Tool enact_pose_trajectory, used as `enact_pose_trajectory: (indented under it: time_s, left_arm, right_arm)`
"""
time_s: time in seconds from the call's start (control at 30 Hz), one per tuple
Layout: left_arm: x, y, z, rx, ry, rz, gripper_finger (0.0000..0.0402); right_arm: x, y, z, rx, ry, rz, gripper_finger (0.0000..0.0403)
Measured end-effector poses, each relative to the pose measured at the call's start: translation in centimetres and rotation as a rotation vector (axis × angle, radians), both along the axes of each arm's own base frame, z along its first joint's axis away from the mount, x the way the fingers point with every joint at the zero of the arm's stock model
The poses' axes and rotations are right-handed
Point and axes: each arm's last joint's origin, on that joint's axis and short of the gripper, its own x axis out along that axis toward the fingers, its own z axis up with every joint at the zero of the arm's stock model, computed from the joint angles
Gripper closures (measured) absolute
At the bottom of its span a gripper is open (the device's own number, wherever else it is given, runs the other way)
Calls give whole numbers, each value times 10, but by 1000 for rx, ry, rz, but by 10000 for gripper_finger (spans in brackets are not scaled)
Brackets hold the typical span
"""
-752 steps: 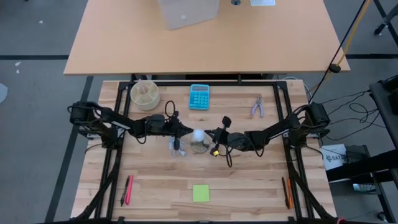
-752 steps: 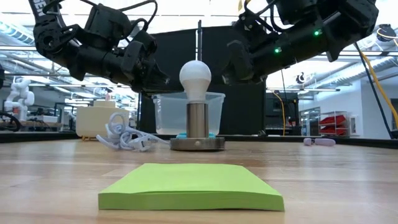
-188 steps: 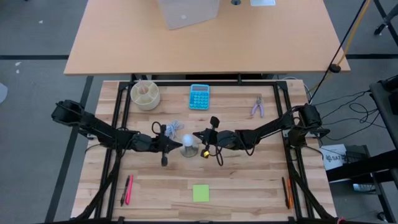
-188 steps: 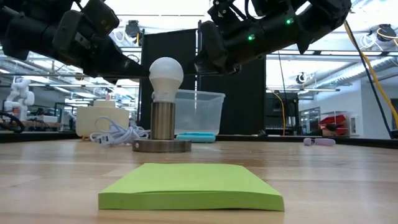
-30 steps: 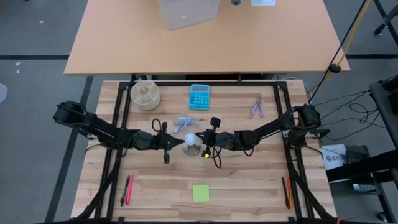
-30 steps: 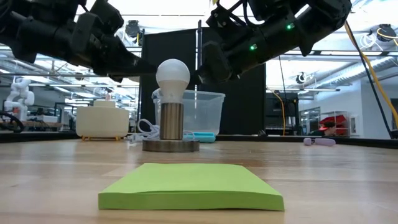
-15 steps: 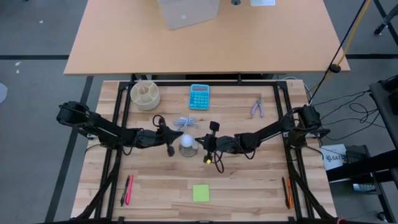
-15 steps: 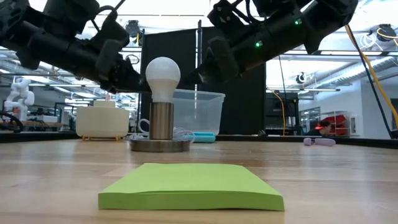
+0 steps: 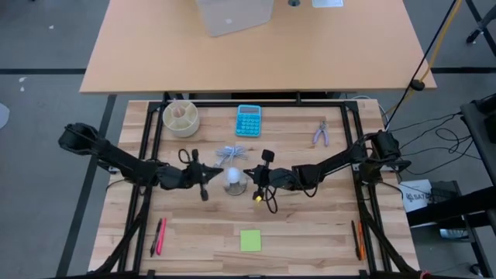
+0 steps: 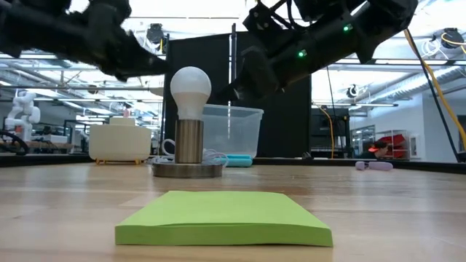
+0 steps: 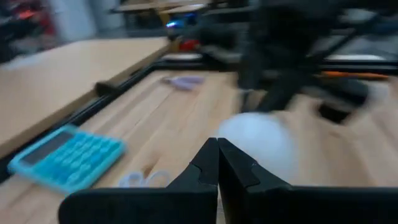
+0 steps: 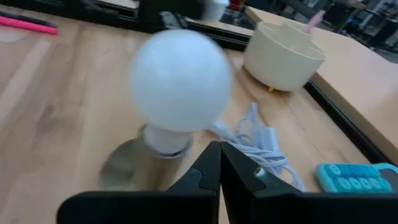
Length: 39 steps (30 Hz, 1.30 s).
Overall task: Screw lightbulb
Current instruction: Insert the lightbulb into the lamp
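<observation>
The white lightbulb (image 10: pixel 191 88) stands upright, its base in a metal socket (image 10: pixel 188 142) on a round grey disc (image 10: pixel 188 170) that rests on the table's middle. It also shows in the high view (image 9: pixel 232 176) and the right wrist view (image 12: pixel 180 81). My left gripper (image 9: pixel 212 176) is shut and blurred, a little to the bulb's left and clear of it. My right gripper (image 9: pixel 246 175) is shut, close to the bulb's right side at globe height; in the low view (image 10: pixel 244 73) a gap shows between them.
A coiled white cable (image 9: pixel 228 153) lies just behind the socket. A blue calculator (image 9: pixel 249 120), a cream cup (image 9: pixel 180 118) and pliers (image 9: pixel 322 133) are at the far side. A green note pad (image 9: pixel 249 240) and pens (image 9: pixel 159 235) lie near the front edge.
The socket with the bulb has slid a little toward the table's left, staying upright. My left gripper first came up against the bulb's left side, then drew back toward the table's left edge and upward, away from the bulb. My right gripper has followed the bulb slightly left.
</observation>
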Motion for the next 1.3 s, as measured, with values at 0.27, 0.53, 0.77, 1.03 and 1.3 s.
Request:
enact_pose_trajectory:
  time_s: [0.27, 0.53, 0.77, 1.03, 1.3]
  left_arm:
    - [3, -9, -7, 0, 54, -228, 402]
    - [14, -5, -20, -32, 51, -259, 401]
    - [16, -1, -23, -48, 67, -246, 402]
    - [16, -1, -24, -45, 77, -227, 401]
    - [15, 1, -27, -48, 97, -176, 401]
  right_arm:
    - [4, -12, 7, 37, -85, -30, 403]
    - [5, -10, 9, 59, -111, 21, 403]
    - [5, -6, 9, 45, -99, 69, 403]
    - [4, 0, 8, 22, -77, 84, 403]
    - [3, 4, 7, 23, -62, 93, 403]
